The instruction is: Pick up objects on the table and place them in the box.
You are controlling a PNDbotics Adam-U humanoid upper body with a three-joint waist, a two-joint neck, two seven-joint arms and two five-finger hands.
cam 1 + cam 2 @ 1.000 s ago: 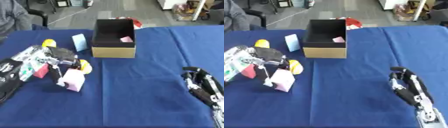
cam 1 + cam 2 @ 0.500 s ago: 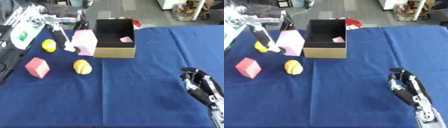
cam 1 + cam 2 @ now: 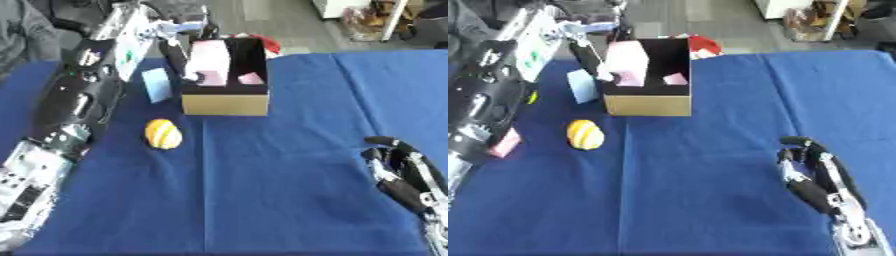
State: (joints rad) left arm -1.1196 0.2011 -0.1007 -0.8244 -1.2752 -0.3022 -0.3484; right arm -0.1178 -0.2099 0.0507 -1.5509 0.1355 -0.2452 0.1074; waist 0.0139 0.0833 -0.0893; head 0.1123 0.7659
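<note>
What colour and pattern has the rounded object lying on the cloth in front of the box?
Yellow with white stripes, clearest in the left eye view.

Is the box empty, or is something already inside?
Not empty. A small pink piece lies inside the box, and the left hand holds a pink block at its opening.
</note>
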